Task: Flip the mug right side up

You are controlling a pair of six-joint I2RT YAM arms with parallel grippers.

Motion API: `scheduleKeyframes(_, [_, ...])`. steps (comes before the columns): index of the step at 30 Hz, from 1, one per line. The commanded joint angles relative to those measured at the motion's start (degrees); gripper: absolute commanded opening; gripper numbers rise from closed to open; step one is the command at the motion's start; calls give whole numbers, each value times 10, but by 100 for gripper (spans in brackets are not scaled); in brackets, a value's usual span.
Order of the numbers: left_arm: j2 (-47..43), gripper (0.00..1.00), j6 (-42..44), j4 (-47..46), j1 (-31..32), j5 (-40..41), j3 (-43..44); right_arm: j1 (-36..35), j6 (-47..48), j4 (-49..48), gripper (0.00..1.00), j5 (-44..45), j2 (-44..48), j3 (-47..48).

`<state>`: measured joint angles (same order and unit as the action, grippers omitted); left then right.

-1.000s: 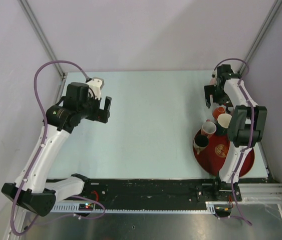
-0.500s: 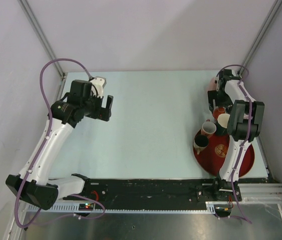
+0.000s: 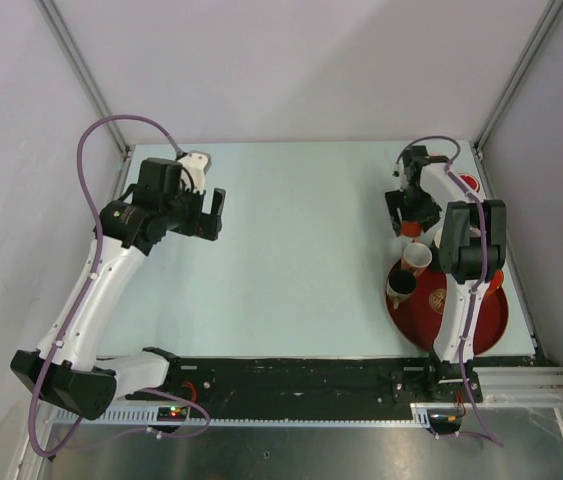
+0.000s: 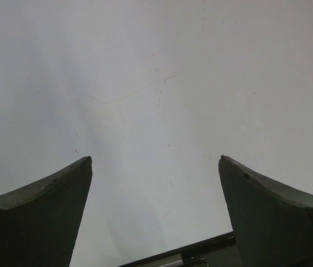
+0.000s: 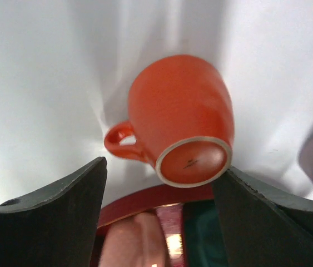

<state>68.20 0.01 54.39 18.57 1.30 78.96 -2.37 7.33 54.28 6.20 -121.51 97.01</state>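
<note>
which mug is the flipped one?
The orange mug ahead of the right gripper, off the red tray: its base shows. The pale mug and dark mug on it show open mouths.

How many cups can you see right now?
At least 4: an orange mug beside the red tray, a white-lined cup and a dark-lined cup at its left edge, and a white cup partly behind the right arm. The right arm may hide others.

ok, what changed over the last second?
Right claw swung left and now straddles the mug, jaws apart, no grip visible. Left arm shifted slightly; left claw stayed open. Tray and its cups unmoved.
</note>
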Motion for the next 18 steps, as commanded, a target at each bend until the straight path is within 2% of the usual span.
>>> scheduleKeyframes(1, [-11, 98, 5, -14, -4, 3, 24, -30, -3, 26, 79, -53, 35, 12])
scheduleKeyframes(7, [-10, 98, 5, -15, -4, 0, 24, -40, 7, 29, 85, -12, 32, 27])
scheduleKeyframes(13, [-11, 98, 5, -16, -5, -3, 24, -42, -1, 10, 96, 0, -3, 55])
scheduleKeyframes(18, [-14, 98, 7, -16, -4, 3, 23, -46, 49, -5, 98, 22, -14, 60])
